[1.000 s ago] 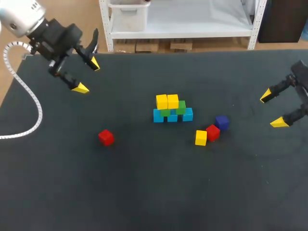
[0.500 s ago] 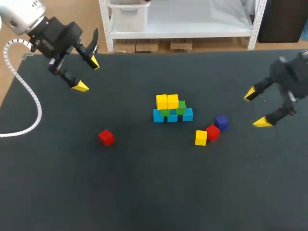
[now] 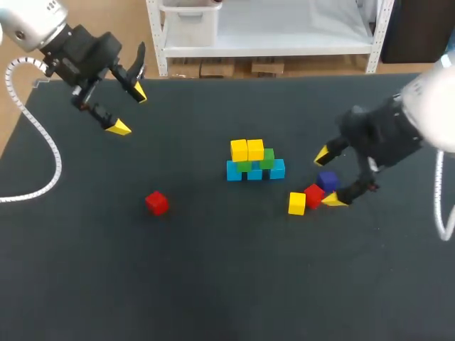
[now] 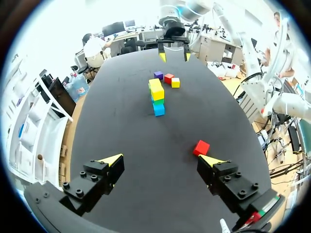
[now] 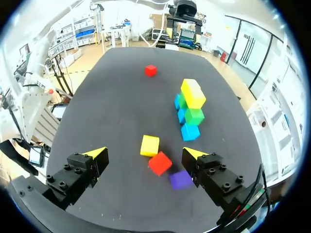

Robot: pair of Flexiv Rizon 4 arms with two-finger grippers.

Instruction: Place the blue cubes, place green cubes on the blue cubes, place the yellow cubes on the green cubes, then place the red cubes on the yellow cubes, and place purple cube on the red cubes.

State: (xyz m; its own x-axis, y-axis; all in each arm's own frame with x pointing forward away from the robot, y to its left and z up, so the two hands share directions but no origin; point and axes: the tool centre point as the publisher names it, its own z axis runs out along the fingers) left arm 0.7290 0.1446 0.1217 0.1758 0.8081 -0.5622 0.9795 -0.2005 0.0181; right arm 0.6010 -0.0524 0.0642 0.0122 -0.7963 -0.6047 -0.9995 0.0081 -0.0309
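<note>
Right gripper (image 3: pixel 328 177) spread, empty, right of centre above loose purple cube (image 3: pixel 328 180), red cube (image 3: pixel 314 195) and yellow cube (image 3: pixel 296 203); likely lining up red for next layer. Stack (image 3: pixel 254 162) at centre. Left gripper (image 3: pixel 129 111) released, upper left, keeping clear.

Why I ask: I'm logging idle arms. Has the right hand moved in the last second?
Yes. The right hand has swung in from the right edge of the table toward the purple cube, now close to it.

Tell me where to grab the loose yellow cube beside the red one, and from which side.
Come from above and pinch the loose yellow cube by its near and far faces. It lies flat, and the red cube crowds its right side, so those faces look freest.
</note>
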